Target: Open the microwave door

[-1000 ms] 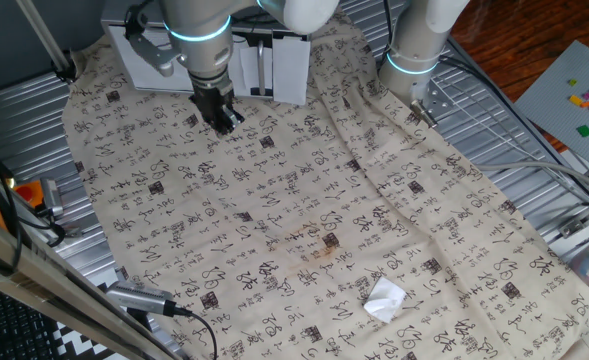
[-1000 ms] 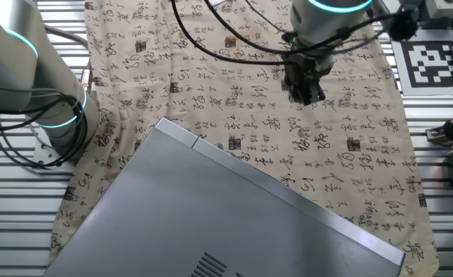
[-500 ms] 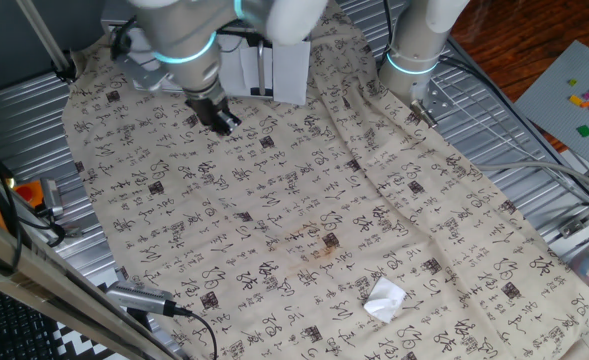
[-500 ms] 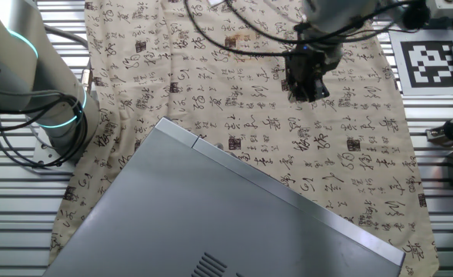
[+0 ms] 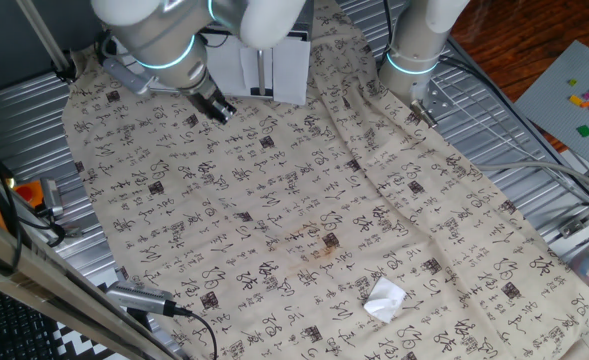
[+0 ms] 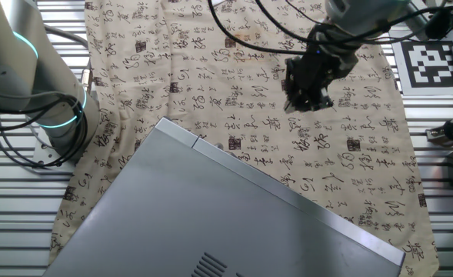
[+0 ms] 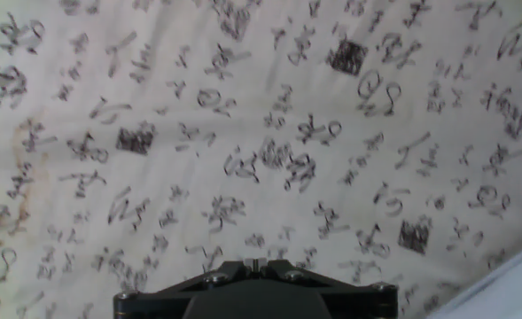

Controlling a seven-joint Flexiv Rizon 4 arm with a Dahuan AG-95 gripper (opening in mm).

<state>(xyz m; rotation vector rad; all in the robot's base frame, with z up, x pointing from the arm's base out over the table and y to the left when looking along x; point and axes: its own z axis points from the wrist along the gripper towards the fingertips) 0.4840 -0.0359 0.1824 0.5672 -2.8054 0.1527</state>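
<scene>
The microwave (image 5: 290, 68) stands at the far edge of the patterned cloth, largely hidden behind my arm. Its door (image 5: 228, 72) shows only as a pale strip left of the dark vertical handle strip (image 5: 263, 72), and it looks closed. In the other fixed view the microwave's grey top (image 6: 234, 223) fills the foreground. My gripper (image 5: 220, 108) is tilted and hovers over the cloth just in front of the door, apart from it; it also shows in the other fixed view (image 6: 303, 96). In the hand view its fingers meet (image 7: 254, 263), shut and empty, and a pale microwave corner (image 7: 513, 291) shows at the lower right.
A second robot arm's base (image 5: 414, 50) stands to the right of the microwave and shows in the other fixed view (image 6: 45, 92). A crumpled white paper (image 5: 384, 298) lies near the cloth's front edge. A grey brick baseplate (image 5: 574, 95) sits at the right.
My arm has swung over and tilted. The gripper has moved a little back toward the microwave's front. It stays shut, and the microwave has not moved.
</scene>
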